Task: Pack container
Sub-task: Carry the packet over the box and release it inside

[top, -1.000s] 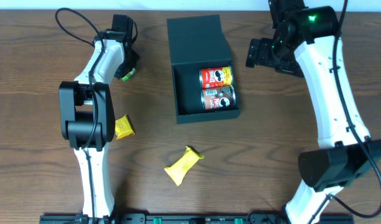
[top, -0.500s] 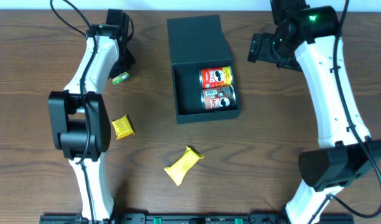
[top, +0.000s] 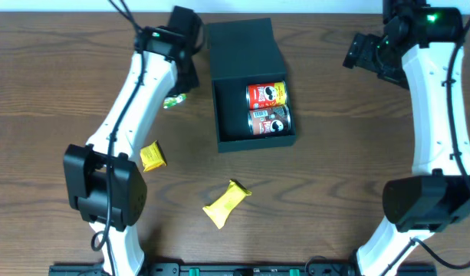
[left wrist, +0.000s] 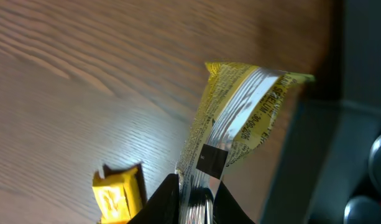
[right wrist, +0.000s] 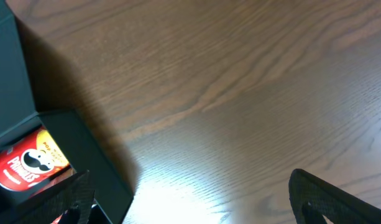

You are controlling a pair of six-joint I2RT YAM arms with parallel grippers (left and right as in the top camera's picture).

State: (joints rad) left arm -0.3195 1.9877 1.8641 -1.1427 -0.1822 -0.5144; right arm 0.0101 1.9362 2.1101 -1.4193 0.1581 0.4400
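Near one wall of the container [top: 242,50], left fingers [left wrist: 167,200] pinch a packet [left wrist: 240,118].

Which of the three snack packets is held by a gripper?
The green-yellow packet beside the container, pinched in the left gripper. The small yellow packet and the long yellow packet lie free on the table.

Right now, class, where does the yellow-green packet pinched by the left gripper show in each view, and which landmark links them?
Overhead: packet upper left of centre, just left of the container.
Left wrist: packet mid-frame, above the left gripper.
Right wrist: not in it.
Shared landmark: the container, right edge in left wrist, left side in right wrist.
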